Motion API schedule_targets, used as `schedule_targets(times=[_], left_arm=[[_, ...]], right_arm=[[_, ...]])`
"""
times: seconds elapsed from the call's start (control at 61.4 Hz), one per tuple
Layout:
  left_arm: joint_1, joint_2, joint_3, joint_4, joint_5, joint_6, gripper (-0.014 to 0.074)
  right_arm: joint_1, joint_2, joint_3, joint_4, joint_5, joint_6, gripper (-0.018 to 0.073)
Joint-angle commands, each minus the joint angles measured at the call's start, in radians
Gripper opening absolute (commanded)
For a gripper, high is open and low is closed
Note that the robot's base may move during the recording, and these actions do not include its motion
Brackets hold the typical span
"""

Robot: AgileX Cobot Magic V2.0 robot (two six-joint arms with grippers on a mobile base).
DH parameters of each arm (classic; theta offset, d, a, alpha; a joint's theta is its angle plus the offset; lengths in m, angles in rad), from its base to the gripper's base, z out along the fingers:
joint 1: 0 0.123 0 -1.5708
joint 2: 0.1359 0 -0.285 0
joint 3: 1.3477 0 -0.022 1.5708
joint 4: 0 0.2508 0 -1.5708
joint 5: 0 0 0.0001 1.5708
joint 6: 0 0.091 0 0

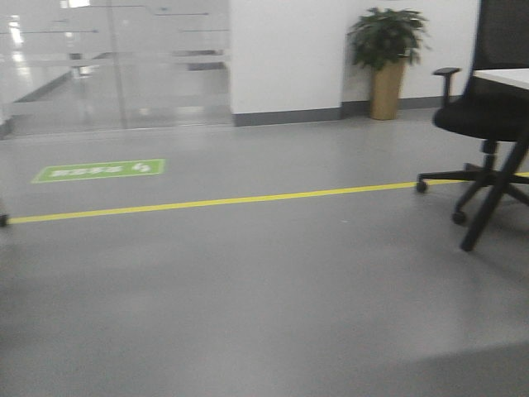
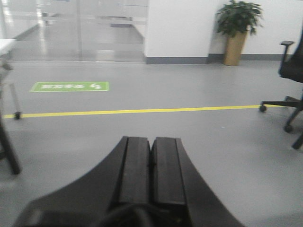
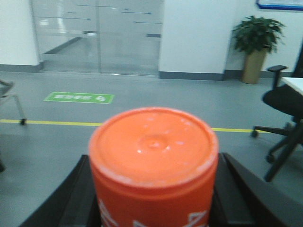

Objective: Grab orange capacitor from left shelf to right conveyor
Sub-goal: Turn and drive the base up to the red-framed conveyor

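Observation:
The orange capacitor (image 3: 154, 165) fills the lower middle of the right wrist view, its flat rimmed top facing the camera and white print showing on its side. My right gripper (image 3: 152, 198) is shut on it, one black finger on each side. In the left wrist view my left gripper (image 2: 151, 165) is shut, its two black pads pressed together with nothing between them. Both point out over a grey floor. The left shelf and the right conveyor are out of view. Neither gripper shows in the front view.
Grey floor with a yellow line (image 1: 215, 201) and a green floor sign (image 1: 101, 170). A black office chair (image 1: 488, 124) and a white desk edge (image 1: 504, 77) stand at right. A potted plant (image 1: 387, 58) and glass partition (image 1: 116, 62) are at the back. A chair leg (image 2: 9, 146) is at left.

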Motion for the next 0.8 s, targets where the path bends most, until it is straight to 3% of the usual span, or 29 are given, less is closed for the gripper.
schedule_targets(times=[0.0,0.782], left_arm=[[-0.005,-0.011,-0.006,-0.002,-0.087,-0.001,-0.0127],[-0.005,-0.011,-0.006,-0.002,-0.087,-0.001,-0.0127]], right_arm=[[-0.002,0.015,-0.035,-0.015,-0.093,-0.002,0.0075],[-0.002,0.015,-0.035,-0.015,-0.093,-0.002,0.0075]])
